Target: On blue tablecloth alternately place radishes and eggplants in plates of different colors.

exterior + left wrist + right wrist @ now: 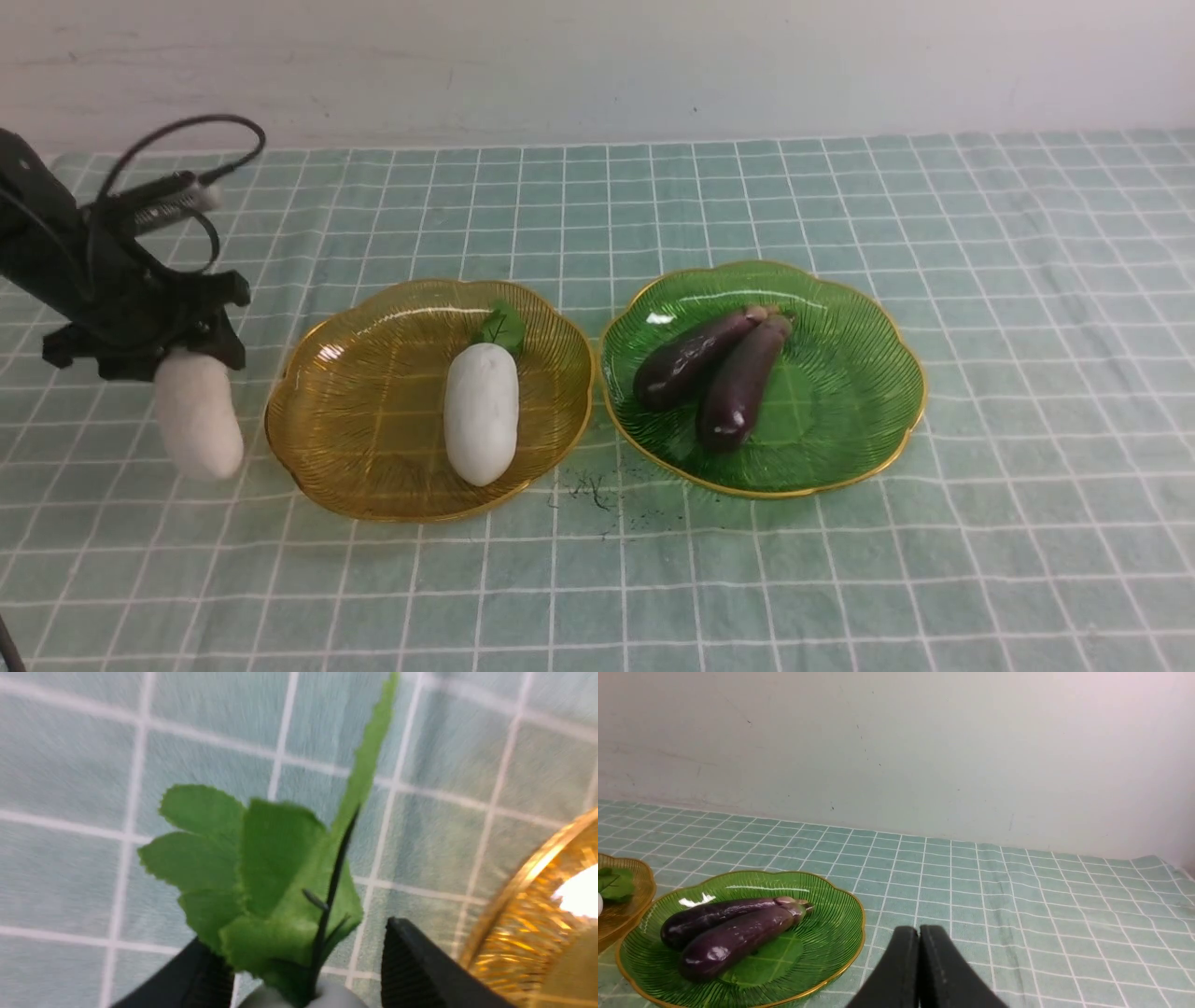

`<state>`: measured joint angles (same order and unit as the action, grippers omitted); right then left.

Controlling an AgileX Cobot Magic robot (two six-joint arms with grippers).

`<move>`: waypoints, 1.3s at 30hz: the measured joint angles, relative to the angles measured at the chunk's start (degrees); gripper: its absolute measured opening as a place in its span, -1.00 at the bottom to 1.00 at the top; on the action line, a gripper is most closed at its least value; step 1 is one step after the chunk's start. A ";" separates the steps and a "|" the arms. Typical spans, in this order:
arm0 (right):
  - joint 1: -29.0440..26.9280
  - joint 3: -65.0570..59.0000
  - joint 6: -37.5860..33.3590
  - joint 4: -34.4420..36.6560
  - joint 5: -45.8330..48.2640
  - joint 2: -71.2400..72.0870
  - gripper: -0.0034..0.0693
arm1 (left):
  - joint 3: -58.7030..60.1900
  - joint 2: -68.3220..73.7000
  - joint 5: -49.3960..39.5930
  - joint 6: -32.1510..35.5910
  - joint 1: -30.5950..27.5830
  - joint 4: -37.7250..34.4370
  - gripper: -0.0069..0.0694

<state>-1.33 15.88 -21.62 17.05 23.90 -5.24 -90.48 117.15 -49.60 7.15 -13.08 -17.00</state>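
On the blue tablecloth stand an amber-yellow plate and a green plate. One white radish lies in the amber plate. Two purple eggplants lie side by side in the green plate. A second radish is held left of the amber plate. My left gripper is closed on its leafy end; its leaves reach past the fingertips. My right gripper is shut and empty, right of the green plate.
The amber plate's rim lies close beside the left gripper. Small dark specks dot the cloth in front of the gap between the plates. A pale wall bounds the far edge of the cloth.
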 joint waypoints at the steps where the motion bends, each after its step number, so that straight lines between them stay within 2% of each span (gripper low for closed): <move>1: 0.00 0.00 0.00 0.00 0.08 0.00 -0.95 | -1.49 -0.95 -1.44 0.00 -0.13 0.28 0.14; 6: 0.00 0.00 0.00 0.00 0.15 0.00 -0.95 | -7.41 -2.88 -12.58 1.39 1.19 -1.78 0.14; 8: 0.00 0.00 0.00 0.00 0.15 0.00 -0.95 | -7.53 -2.61 -14.19 3.00 2.92 -3.38 0.14; 13: 0.00 0.00 0.00 0.00 0.20 0.00 -0.95 | -7.65 0.12 -12.15 6.72 11.12 -3.85 0.14; 19: 0.00 0.00 0.00 0.00 0.20 0.00 -0.95 | -7.65 3.57 -6.46 7.04 20.13 5.96 0.19; 26: 0.00 0.00 0.00 0.00 0.20 0.00 -0.95 | -7.71 3.57 -5.69 1.19 21.97 11.23 0.59; 29: 0.00 0.00 0.00 0.05 0.20 0.00 -0.95 | -8.06 3.57 -7.08 -0.97 21.97 11.83 0.67; 35: 0.00 0.00 0.00 0.11 0.20 0.00 -0.95 | -13.67 3.57 -16.49 -2.69 21.97 12.43 0.66; 39: 0.00 0.00 0.00 0.11 0.20 0.00 -0.95 | -18.94 3.57 -19.83 -3.01 21.97 12.96 0.48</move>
<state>-1.33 15.88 -21.62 17.16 24.10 -5.24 -109.43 120.72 -69.43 4.14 8.89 -4.04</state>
